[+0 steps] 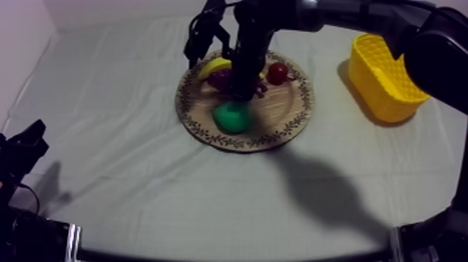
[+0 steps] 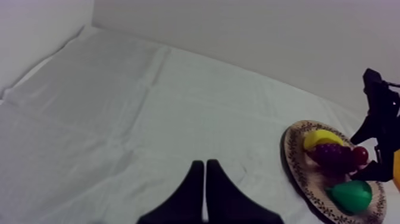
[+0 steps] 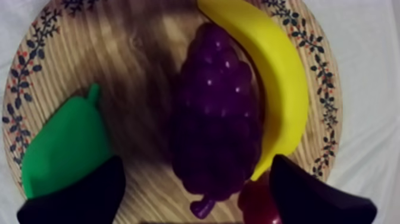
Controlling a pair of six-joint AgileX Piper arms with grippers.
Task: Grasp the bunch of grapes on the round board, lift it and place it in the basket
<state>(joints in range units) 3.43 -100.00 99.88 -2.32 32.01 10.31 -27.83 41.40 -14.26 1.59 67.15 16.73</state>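
Right gripper (image 3: 198, 167) above board (image 1: 202, 129), fingers spread either side of grapes (image 3: 217, 113). Grapes lie on board between banana (image 3: 280, 77) and pear (image 3: 65, 143). Basket (image 1: 383, 76) well apart. Left gripper (image 2: 204, 170) over cloth (image 2: 149, 119), fingers pressed together, empty.

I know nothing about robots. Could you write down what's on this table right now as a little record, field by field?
Board: round wooden board, mid-table, patterned rim
On board: bunch of grapes, banana, pear, small red fruit
Basket: yellow basket, toward the robot's right, apart from the board
Right jaws: open, low over the board, astride the grapes
Left jaws: shut on nothing, over bare cloth
Stage: grapes not yet lifted
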